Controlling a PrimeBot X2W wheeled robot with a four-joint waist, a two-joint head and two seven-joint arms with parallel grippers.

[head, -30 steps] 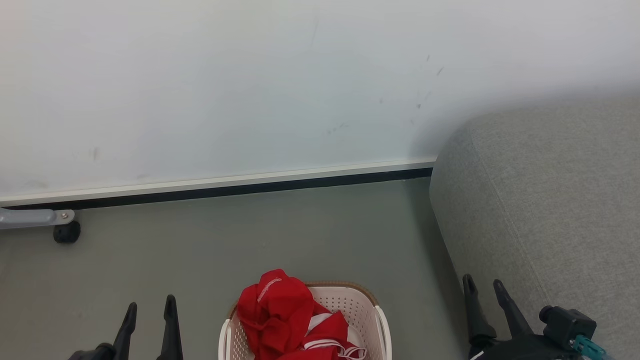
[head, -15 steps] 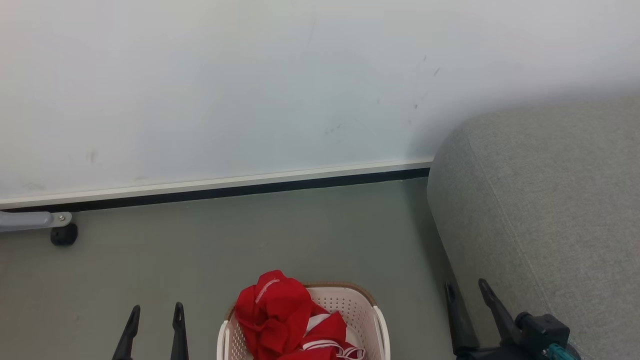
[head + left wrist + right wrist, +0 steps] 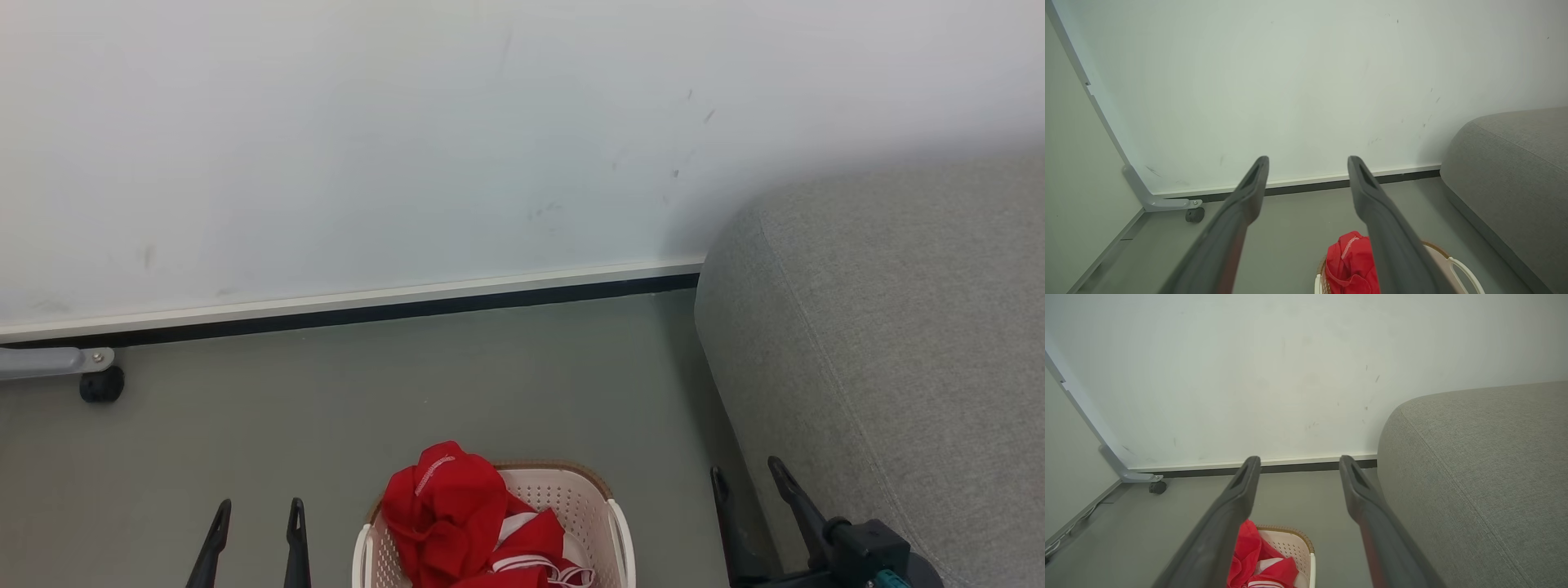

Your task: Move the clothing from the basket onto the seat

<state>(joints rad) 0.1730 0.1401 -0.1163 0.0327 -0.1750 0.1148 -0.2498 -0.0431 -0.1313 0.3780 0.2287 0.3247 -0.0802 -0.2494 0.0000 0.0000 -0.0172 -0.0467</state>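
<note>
Left gripper [image 3: 259, 531]: fingers apart, holding nothing, over the floor left of basket.
Right gripper [image 3: 747, 498]: fingers apart, holding nothing, by the seat's edge.
Clothing [image 3: 445, 510]: red, white-striped, heaped in basket [image 3: 571, 488].
Seat [image 3: 882, 327]: grey, right of basket.
Left wrist view: adds side panel [image 3: 1077, 183] meeting the wall.

A: What moved?
B: The dark, long-fingered left gripper [image 3: 259, 504] moved slightly right in the head view; the matching right gripper [image 3: 744, 466] slid slightly leftward.
A: Anything else?
B: The camera shifted slightly.

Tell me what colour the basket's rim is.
The basket rim is brown, woven-looking; best seen in the head view.
</note>
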